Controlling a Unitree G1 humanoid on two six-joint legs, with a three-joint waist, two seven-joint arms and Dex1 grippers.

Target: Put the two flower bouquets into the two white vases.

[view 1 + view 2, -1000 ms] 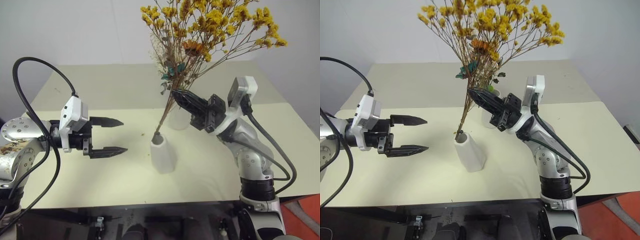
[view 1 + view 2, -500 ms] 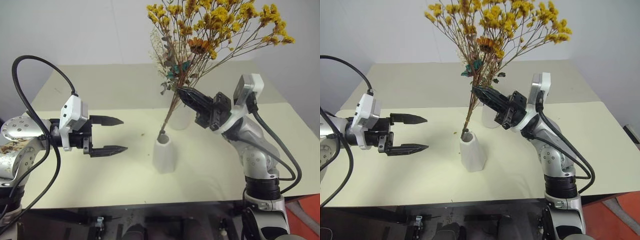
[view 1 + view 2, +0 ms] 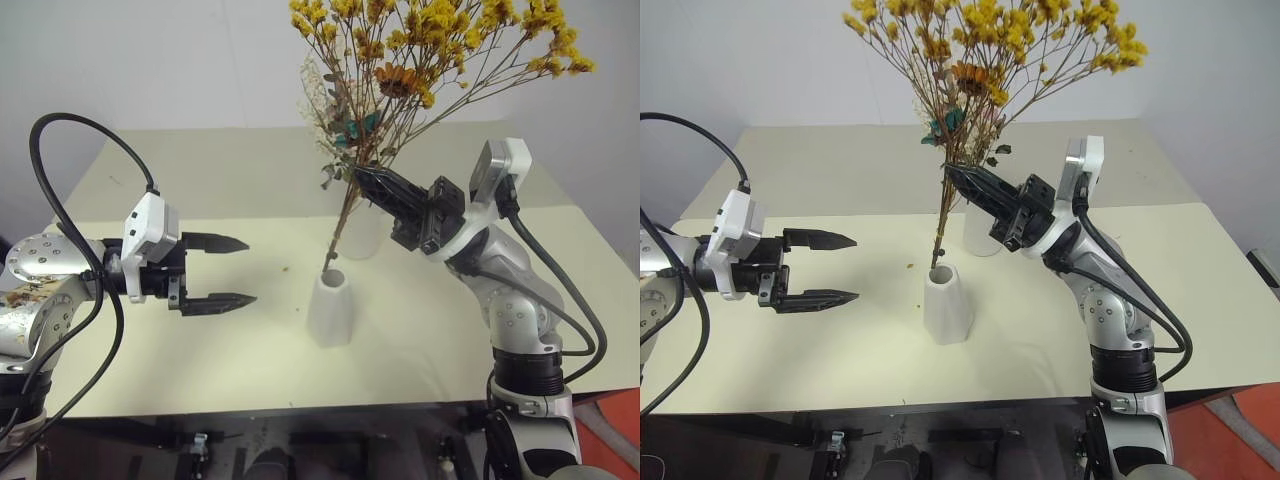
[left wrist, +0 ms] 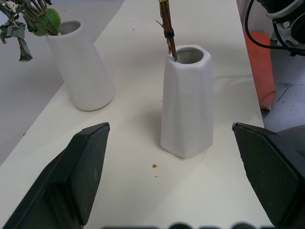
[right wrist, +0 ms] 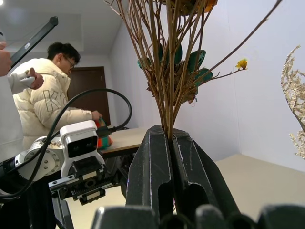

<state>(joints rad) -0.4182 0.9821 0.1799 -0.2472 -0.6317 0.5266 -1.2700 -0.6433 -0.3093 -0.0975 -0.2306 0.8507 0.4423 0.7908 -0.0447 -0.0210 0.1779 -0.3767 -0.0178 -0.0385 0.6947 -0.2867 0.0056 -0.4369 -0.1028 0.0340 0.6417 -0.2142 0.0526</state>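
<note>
My right gripper [image 3: 358,175] is shut on the thin stems of the yellow-orange bouquet [image 3: 430,40], held above the table. The stems [image 4: 167,28] slant down and their ends dip into the mouth of the near white vase [image 3: 330,310], which stands upright. Behind it stands the second white vase [image 3: 980,232], with the cream-white bouquet [image 3: 318,100] and its green ball [image 4: 52,19] at its mouth. My left gripper [image 3: 245,270] hovers open to the left of the near vase, pointing at it and apart from it.
The cream table [image 3: 200,180] has bare room to the left, the right and the front of the vases. A person in a pale jacket [image 5: 43,109] stands beyond my left arm. An orange object [image 3: 620,425] lies on the floor at the right.
The near vase leaned over a second ago and now stands upright. The yellow bouquet's stems stand steeper in its mouth. My left gripper has not moved.
</note>
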